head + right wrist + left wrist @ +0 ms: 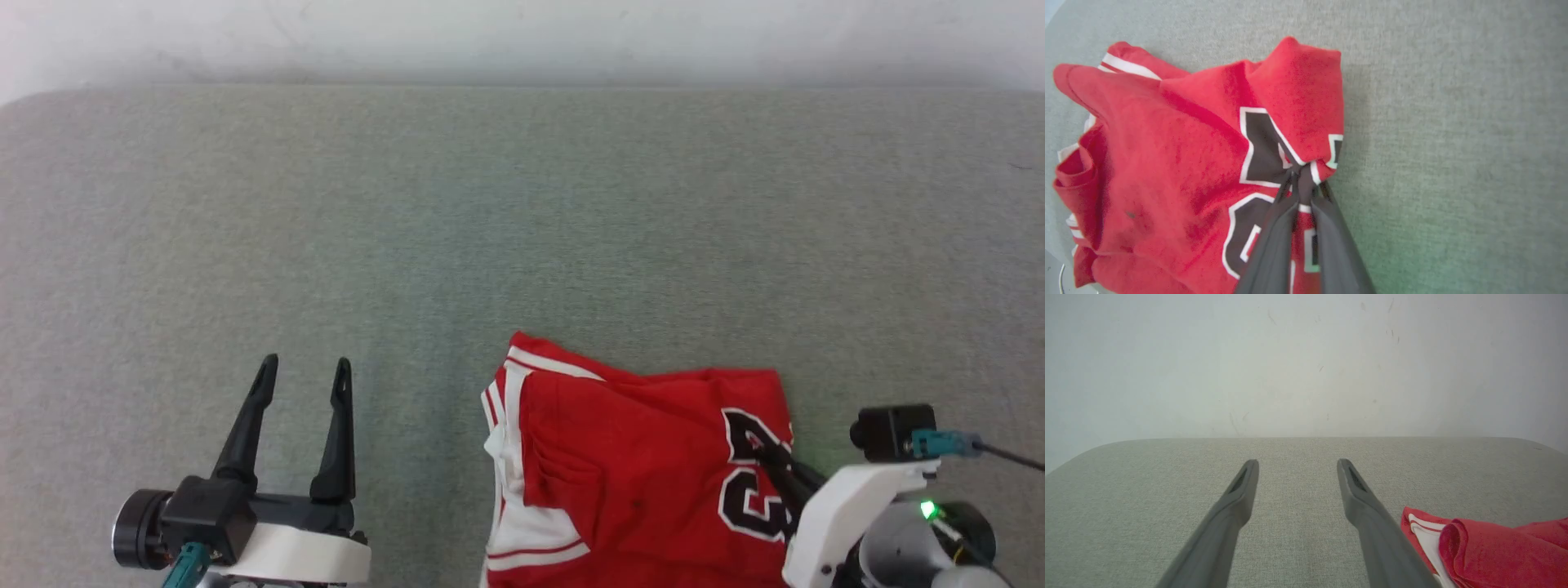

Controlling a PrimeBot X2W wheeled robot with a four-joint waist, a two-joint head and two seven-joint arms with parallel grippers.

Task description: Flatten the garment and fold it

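The garment point(629, 474), a red jersey T-shirt with white red-striped sleeves and a black white-outlined number print, lies crumpled at the near right of the grey table. My right gripper point(767, 453) is shut on the garment, pinching a bunched fold of the printed cloth point(1300, 179) between its fingertips. In the right wrist view the garment point(1167, 163) spreads to the left of the pinch. My left gripper point(306, 371) stands open at the near left, apart from the cloth. Its two fingers point(1237, 498) hold nothing, and a red and white edge of the garment point(1474, 543) lies just to their right.
The grey fabric-covered table point(522, 212) stretches wide to the far side and left of the garment. A pale wall point(522, 33) rises behind the table's far edge. The table's corners are rounded point(1077, 457).
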